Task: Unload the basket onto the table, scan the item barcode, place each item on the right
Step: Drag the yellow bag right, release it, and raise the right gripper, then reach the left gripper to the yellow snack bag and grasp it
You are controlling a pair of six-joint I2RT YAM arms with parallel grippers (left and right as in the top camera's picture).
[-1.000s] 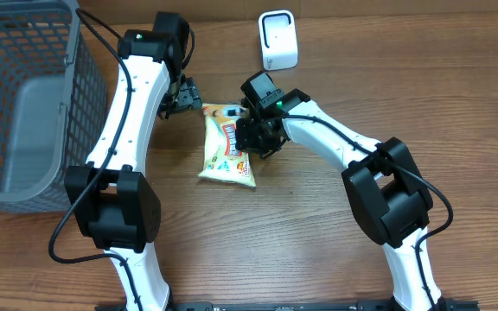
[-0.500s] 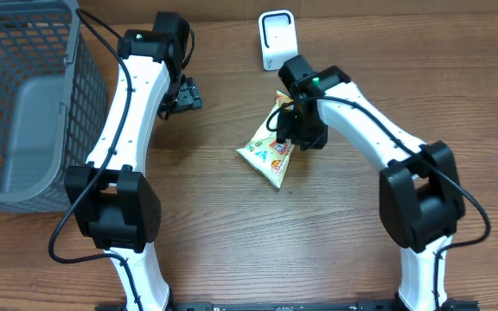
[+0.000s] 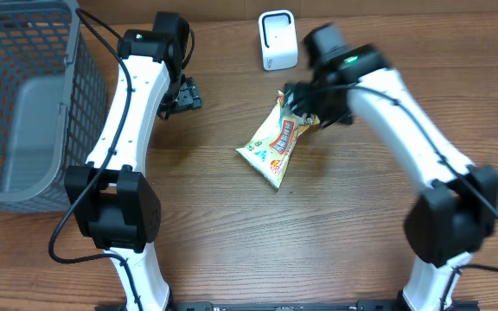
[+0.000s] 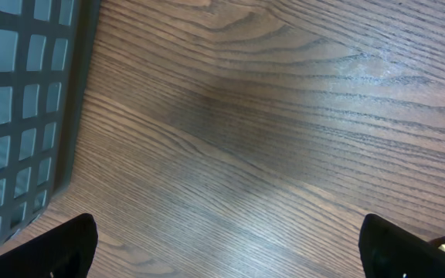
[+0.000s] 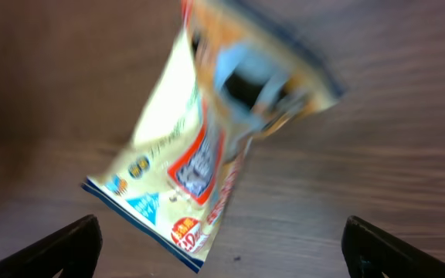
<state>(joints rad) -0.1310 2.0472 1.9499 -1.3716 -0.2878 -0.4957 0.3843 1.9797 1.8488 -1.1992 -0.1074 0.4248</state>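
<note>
Near the middle of the brown wooden counter [image 3: 232,225], at 6 o'clock from the small white box-shaped barcode scanner [image 3: 277,39], the yellow-and-orange printed snack packet [image 3: 273,147] lies aslant and unheld just below the right claw [image 3: 308,105], whose jaws stand wide apart. The left claw [image 4: 226,247], equally spread and empty, hangs at its 9 o'clock. I judge the scan not yet done, since the packet has yet to face the scanner; bare counter opens at 3 and 6 o'clock, while the grey mesh plastic basket [image 3: 15,95] walls off 9 o'clock.
</note>
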